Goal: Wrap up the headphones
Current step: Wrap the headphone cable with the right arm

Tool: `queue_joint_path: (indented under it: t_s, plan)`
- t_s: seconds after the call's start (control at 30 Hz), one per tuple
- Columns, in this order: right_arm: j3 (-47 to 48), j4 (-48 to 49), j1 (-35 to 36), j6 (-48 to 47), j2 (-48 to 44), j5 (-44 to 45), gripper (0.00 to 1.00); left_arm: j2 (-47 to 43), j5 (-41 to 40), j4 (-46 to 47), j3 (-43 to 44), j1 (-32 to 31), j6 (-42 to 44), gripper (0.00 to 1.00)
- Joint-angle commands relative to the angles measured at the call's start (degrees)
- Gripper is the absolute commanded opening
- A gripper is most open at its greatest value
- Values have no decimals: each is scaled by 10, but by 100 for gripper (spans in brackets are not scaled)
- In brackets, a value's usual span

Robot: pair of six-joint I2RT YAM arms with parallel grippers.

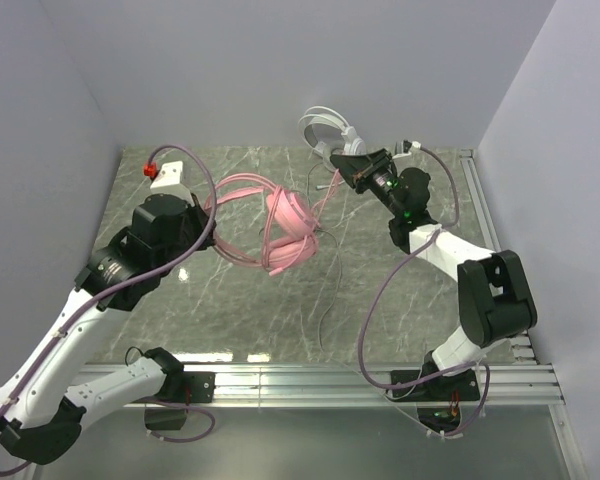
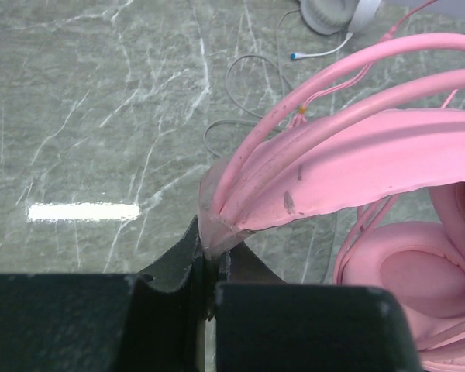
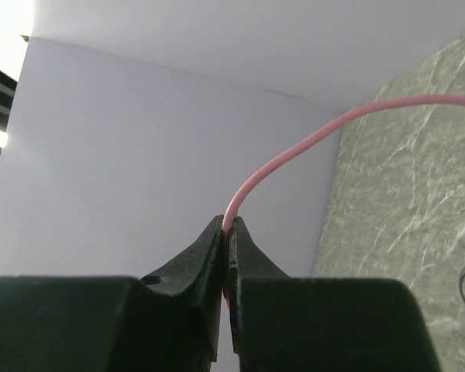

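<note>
The pink headphones (image 1: 288,225) hang above the marble table (image 1: 180,310), earcups down. My left gripper (image 1: 213,226) is shut on the end of their pink headband (image 2: 349,155), which sits pinched between the fingertips of the left gripper (image 2: 215,246). My right gripper (image 1: 348,171) is raised at the back right, near the wall. In its wrist view the right gripper (image 3: 229,226) is shut on the thin pink cable (image 3: 294,147), which arcs away to the right. The white headphones (image 1: 326,130) lie at the back edge of the table, behind the right gripper.
A thin pale cable (image 1: 329,290) trails across the table toward the front; its loops (image 2: 244,85) also show in the left wrist view. Metal rails run along the front (image 1: 360,379) and right (image 1: 485,215) edges. Walls close in the back and both sides.
</note>
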Motion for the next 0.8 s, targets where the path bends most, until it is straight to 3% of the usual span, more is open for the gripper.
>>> queue_joint_path:
  t_s: [0.0, 0.47, 0.77]
  plan:
    - [4, -6, -5, -21, -32, -5, 2, -22, 35, 72, 38, -2, -23, 0]
    - [62, -52, -5, -35, -17, -5, 1, -15, 234, 83, 35, -2, -6, 0]
    - [109, -83, -8, -46, -25, -7, 1, -34, 218, 74, -27, -2, 56, 0]
